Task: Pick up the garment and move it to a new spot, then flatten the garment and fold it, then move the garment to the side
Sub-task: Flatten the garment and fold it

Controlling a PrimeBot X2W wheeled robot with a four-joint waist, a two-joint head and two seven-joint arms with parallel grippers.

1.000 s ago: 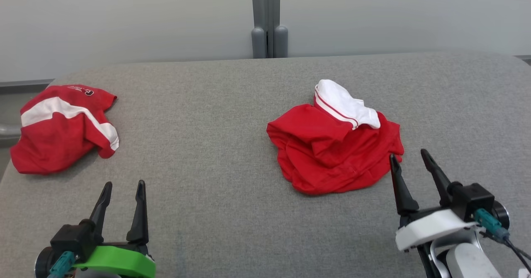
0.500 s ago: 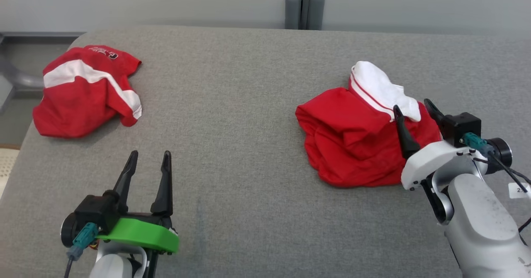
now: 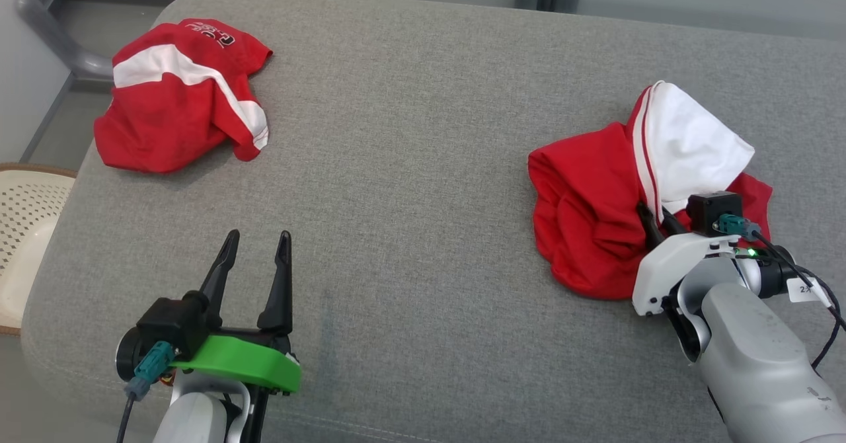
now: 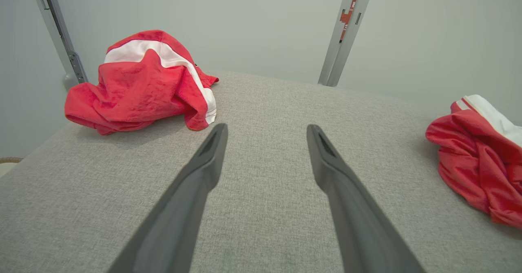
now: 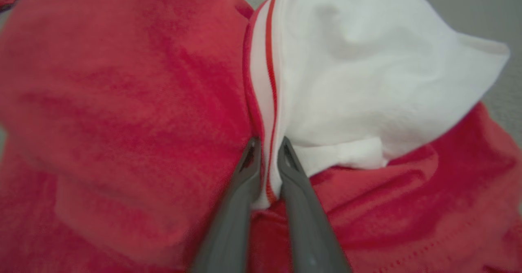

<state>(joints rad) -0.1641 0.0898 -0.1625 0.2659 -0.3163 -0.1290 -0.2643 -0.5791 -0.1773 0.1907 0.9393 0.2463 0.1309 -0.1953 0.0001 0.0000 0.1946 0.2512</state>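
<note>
Right of frame, the right tool (image 5: 269, 142) pinches the white striped edge of the garment (image 3: 595, 198); lower left, the left tool (image 3: 259, 235) stands spread wide.

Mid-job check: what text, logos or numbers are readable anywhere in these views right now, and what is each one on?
"2": the first character on the small white tag near the head view's right edge; what follows it is blurred.
Dark lettering near the far edge of the left red garment: too blurred to read.
Right red garment: no print in sight, only red stripes on its white part.
</note>
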